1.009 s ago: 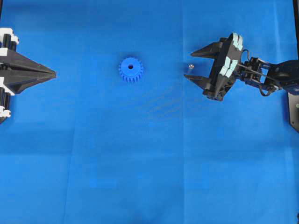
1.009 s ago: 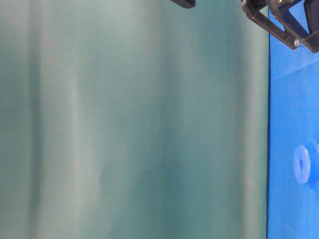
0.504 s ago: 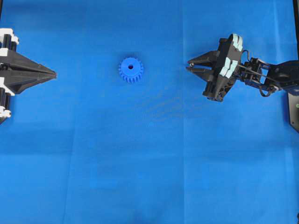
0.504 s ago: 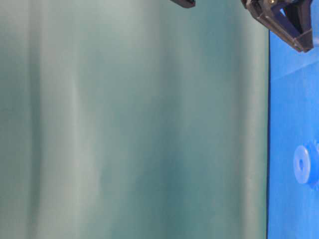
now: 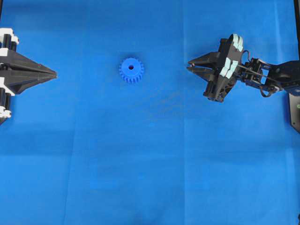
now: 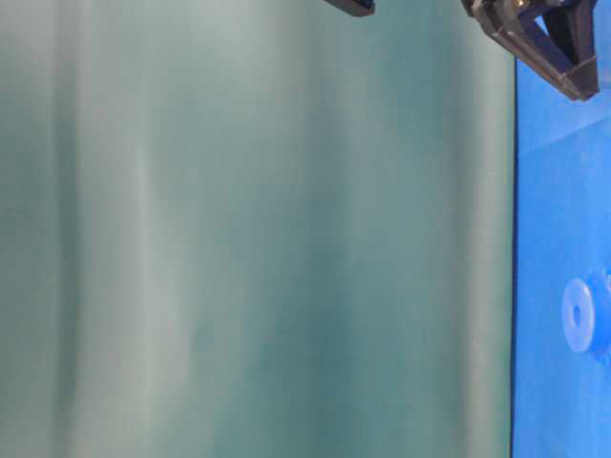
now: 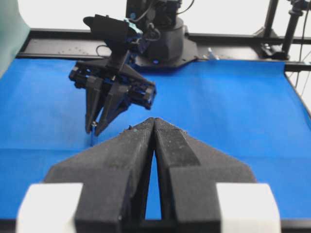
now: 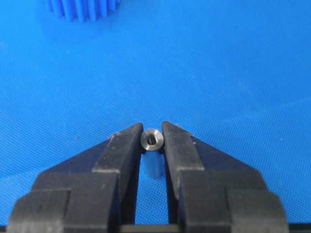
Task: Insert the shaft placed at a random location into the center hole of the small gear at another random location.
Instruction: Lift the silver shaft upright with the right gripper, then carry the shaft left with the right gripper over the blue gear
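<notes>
The shaft [image 8: 152, 139], a tiny silver-grey pin, stands clamped between the fingertips of my right gripper [image 8: 152, 141], which is shut on it, right of centre on the blue mat [image 5: 150, 154]. In the overhead view the same right gripper [image 5: 190, 66] points left toward the small gear [image 5: 131, 70], a bright blue toothed wheel, well apart from it. Its center hole [image 5: 131, 67] shows dark. The gear's teeth [image 8: 82, 8] appear at the top edge of the right wrist view. My left gripper [image 7: 154, 120] is shut and empty at the left edge, seen overhead as the left gripper [image 5: 54, 73].
The blue mat covers the whole table. A grey-green backdrop [image 6: 258, 229] fills most of the table-level view. The right arm's base [image 7: 160, 43] and black frame rails [image 7: 233, 39] stand at the mat's far end in the left wrist view.
My right gripper has closed from wide open onto the shaft, which was standing free between its fingertips. The left arm and the gear have not moved.
</notes>
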Robot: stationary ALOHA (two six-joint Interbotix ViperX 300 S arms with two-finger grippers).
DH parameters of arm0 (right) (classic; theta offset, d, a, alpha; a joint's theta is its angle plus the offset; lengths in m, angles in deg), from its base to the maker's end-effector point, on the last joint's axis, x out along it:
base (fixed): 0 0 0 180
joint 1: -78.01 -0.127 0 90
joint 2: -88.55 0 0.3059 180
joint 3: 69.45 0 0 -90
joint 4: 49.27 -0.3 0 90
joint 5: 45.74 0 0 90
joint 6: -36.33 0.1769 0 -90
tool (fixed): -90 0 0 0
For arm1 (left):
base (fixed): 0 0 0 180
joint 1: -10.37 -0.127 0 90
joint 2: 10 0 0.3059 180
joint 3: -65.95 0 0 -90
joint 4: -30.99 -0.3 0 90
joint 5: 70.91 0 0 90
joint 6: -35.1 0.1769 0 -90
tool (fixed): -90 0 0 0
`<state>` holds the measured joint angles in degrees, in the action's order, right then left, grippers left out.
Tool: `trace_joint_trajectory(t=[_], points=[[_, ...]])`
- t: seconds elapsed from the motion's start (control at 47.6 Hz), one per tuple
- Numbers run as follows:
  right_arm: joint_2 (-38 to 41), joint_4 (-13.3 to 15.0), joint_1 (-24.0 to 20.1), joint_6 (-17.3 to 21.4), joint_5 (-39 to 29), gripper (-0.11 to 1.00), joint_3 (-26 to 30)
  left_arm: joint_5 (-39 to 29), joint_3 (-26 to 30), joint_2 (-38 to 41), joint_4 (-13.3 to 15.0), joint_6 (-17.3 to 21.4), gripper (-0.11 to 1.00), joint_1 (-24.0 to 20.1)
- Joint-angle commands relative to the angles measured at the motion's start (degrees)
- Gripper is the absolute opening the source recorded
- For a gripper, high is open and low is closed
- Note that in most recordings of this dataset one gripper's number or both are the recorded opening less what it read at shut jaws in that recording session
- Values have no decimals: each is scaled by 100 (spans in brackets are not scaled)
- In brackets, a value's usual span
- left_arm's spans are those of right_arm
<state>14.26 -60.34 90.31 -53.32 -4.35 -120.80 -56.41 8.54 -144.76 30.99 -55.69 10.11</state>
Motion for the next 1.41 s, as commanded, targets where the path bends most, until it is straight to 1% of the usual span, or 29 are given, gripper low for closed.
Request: trace_joint_trajectory(t=[0.0,0.21,0.336,0.63,0.798,1.051,1.387], points=[[-396,9,-9,0,-229,3,88,26,62,26,-18,-9,0,-18],[-1204,9,-9,-44,-1125,3,237,26,62,26,-18,0,0,-18],[-1424,9,-9,-62,-1459,3,299,26,62,26,-18,0,0,-18],[-1424,0,-9,-62,-1512,3,316,26,62,26,-18,-9,0,-18],[-1327,-9,-18,-44,-1529,3,483,26,62,26,-9,-18,0,-18],[-817,9,-97,-62,-1635,3,1143,26,62,26,-18,-18,0,-18],[-97,18,-229,-79,-1916,3,2320,-18,53,26,-18,-18,0,-18]])
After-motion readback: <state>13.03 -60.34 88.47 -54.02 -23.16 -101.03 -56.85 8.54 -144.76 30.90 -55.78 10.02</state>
